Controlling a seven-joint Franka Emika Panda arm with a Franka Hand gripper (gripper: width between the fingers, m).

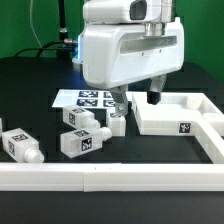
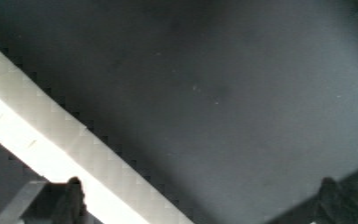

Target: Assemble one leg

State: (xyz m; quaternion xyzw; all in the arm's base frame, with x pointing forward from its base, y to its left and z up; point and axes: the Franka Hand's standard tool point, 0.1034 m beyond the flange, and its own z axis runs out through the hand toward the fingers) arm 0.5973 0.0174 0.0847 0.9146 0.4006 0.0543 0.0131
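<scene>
1. Between my fingers (image 1: 137, 97) there is only dark tabletop (image 2: 211, 100) and part of the white rail: they are spread wide and hold nothing.
2. The nearest leg (image 1: 117, 124) lies flat just beside my finger on the exterior view's left, close to the white tray (image 1: 178, 122). Other legs (image 1: 80, 142) lie farther toward that side.
3. To take it well, I judge I should shift over it, straddle its blocky body squarely, then close gently without knocking it aside.
4. My arm hangs low, wrist pointing almost straight down, near the marker board (image 1: 85, 98).
</scene>
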